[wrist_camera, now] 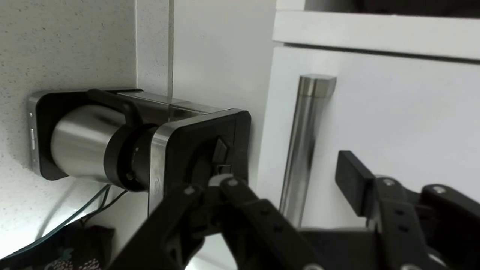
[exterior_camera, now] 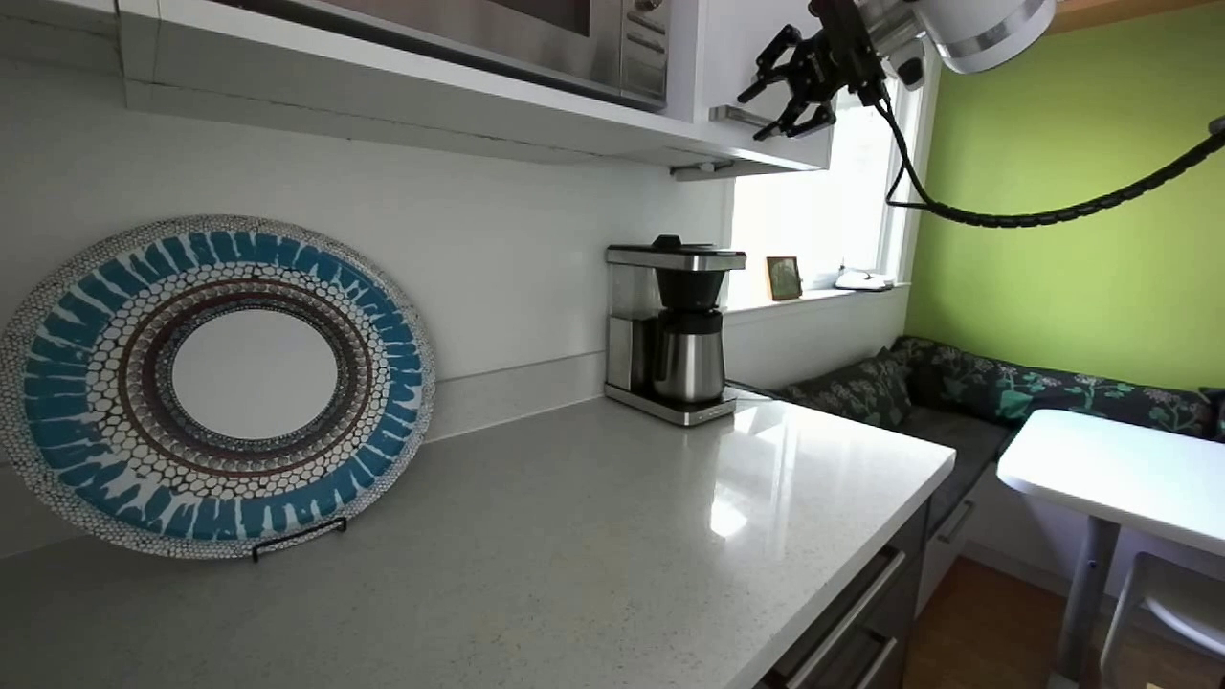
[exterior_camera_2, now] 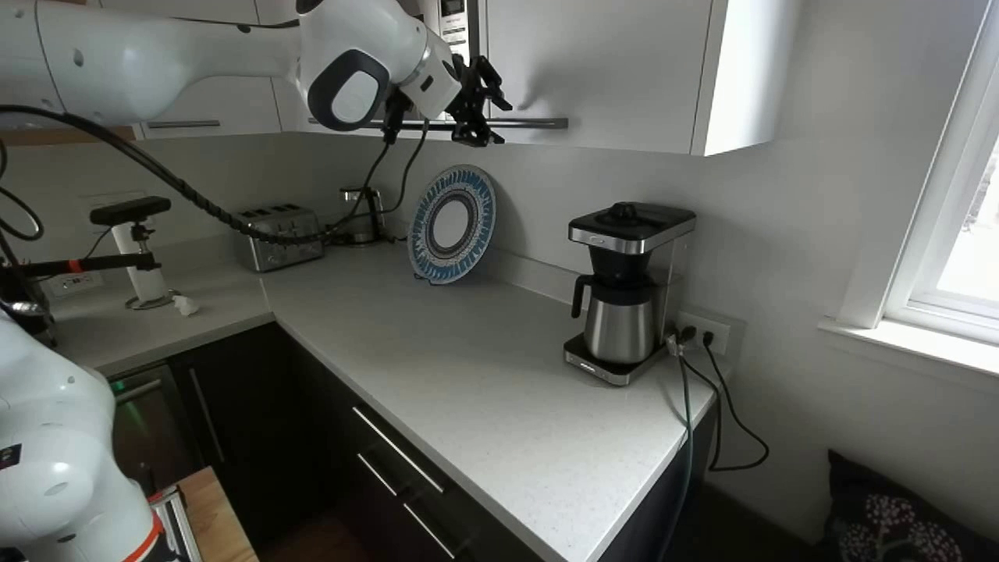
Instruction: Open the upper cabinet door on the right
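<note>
The upper cabinet door (exterior_camera_2: pixel 616 70) is a flat white panel and appears shut; it also shows in the wrist view (wrist_camera: pixel 393 101) and in an exterior view (exterior_camera: pixel 742 48). A long metal bar handle (exterior_camera_2: pixel 538 123) runs along its lower edge. The handle shows in the wrist view (wrist_camera: pixel 302 142) between the two finger sides, and in an exterior view (exterior_camera: pixel 742 117). My black gripper (exterior_camera_2: pixel 504 123) is open and close in front of the handle, one finger above its level and one below. In the wrist view the gripper (wrist_camera: pixel 287 183) holds nothing; contact with the handle cannot be told.
A coffee maker (exterior_camera_2: pixel 624 297) stands on the counter (exterior_camera_2: pixel 468 359) below the cabinet. A decorative blue plate (exterior_camera_2: pixel 453 226) leans on a stand against the wall. A microwave (exterior_camera: pixel 536 38) sits in the cabinet beside the door. A black cable (exterior_camera: pixel 1034 218) hangs from the arm.
</note>
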Action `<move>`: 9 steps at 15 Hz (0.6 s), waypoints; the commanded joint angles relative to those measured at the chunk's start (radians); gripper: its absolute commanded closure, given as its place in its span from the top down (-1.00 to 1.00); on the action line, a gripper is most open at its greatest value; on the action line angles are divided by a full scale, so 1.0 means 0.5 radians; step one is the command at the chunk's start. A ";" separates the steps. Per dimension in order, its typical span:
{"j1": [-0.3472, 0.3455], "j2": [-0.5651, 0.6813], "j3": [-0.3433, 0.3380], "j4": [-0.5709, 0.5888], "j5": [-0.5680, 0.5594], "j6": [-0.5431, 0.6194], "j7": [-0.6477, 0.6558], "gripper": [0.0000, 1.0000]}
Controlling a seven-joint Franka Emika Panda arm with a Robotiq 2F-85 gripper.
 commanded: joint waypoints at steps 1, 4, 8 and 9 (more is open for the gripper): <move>0.064 0.057 -0.026 0.067 0.057 0.017 -0.024 0.89; 0.078 0.073 -0.029 0.086 0.063 0.015 -0.025 0.28; 0.081 0.084 -0.035 0.094 0.073 0.010 -0.029 -0.18; 0.081 0.086 -0.037 0.094 0.075 0.009 -0.029 -0.35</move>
